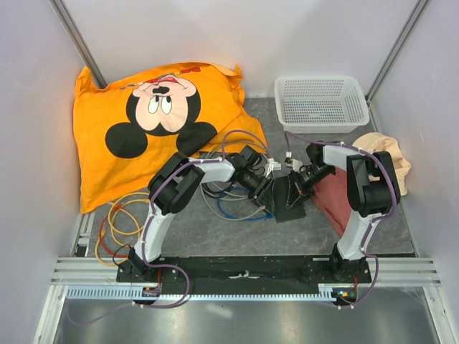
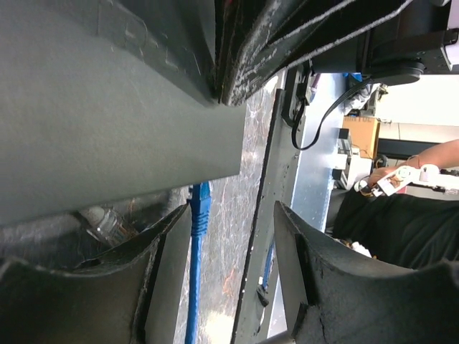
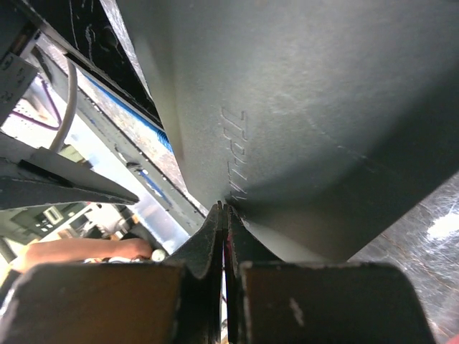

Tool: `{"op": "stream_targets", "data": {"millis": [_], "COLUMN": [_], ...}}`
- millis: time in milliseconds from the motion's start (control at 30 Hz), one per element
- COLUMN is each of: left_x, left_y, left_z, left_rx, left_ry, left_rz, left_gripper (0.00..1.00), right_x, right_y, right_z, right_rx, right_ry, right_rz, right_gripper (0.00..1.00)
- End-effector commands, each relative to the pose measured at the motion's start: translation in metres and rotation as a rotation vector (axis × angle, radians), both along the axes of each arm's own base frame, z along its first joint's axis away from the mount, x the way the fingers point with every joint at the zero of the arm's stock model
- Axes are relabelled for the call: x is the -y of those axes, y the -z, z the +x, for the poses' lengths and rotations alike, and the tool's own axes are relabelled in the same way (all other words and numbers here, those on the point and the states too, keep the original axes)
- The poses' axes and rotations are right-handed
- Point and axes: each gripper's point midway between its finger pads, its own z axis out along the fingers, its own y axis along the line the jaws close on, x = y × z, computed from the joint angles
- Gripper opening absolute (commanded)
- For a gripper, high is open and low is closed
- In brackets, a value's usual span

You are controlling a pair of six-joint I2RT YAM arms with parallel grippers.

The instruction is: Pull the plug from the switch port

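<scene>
The switch is a flat black box lying between my two grippers on the grey mat. In the left wrist view its face fills the upper left, and a blue plug with its blue cable goes into its narrow edge. My left gripper is open, with the blue plug just inside its left finger; I cannot tell if they touch. My right gripper is shut and empty, its tips pressed against the switch's face. From above, the left gripper is at the switch's left edge and the right gripper is over its top.
A clear plug sits beside the blue one. Grey, blue and yellow cables lie left of the switch. An orange Mickey Mouse cloth is at the back left, a white mesh basket at the back right, and maroon and beige cloths are at the right.
</scene>
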Motion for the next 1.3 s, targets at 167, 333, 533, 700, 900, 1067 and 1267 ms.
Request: {"op": "stream_targets", "data": {"millis": [167, 333, 533, 700, 900, 1067, 1267], "left_x": [0.011, 0.004, -0.003, 0.003, -0.002, -0.003, 0.0], "left_y": [0.032, 0.028, 0.03, 0.034, 0.045, 0.049, 0.052], "left_z": [0.016, 0.009, -0.009, -0.006, -0.009, -0.009, -0.022], "left_rx": [0.133, 0.159, 0.084, 0.075, 0.088, 0.104, 0.135], "left_ry": [-0.104, -0.154, -0.091, -0.097, -0.078, -0.078, -0.032], "left_rz": [0.088, 0.021, -0.002, 0.001, 0.014, 0.03, 0.027], "left_gripper": [0.57, 0.56, 0.47, 0.44, 0.39, 0.44, 0.38], "right_x": [0.011, 0.014, 0.03, 0.031, 0.031, 0.03, 0.03], "right_y": [0.033, 0.036, 0.046, 0.048, 0.052, 0.053, 0.052], "right_z": [0.009, 0.013, 0.013, 0.016, 0.014, 0.016, 0.017], "right_rx": [0.021, -0.019, -0.073, -0.082, -0.095, -0.094, -0.092], "right_ry": [-0.032, -0.003, 0.038, 0.04, 0.036, 0.036, 0.038], "right_rz": [-0.079, -0.06, -0.076, -0.08, -0.08, -0.075, -0.075], "right_gripper": [0.0, 0.0, 0.0, 0.0, 0.0, 0.0, 0.0]}}
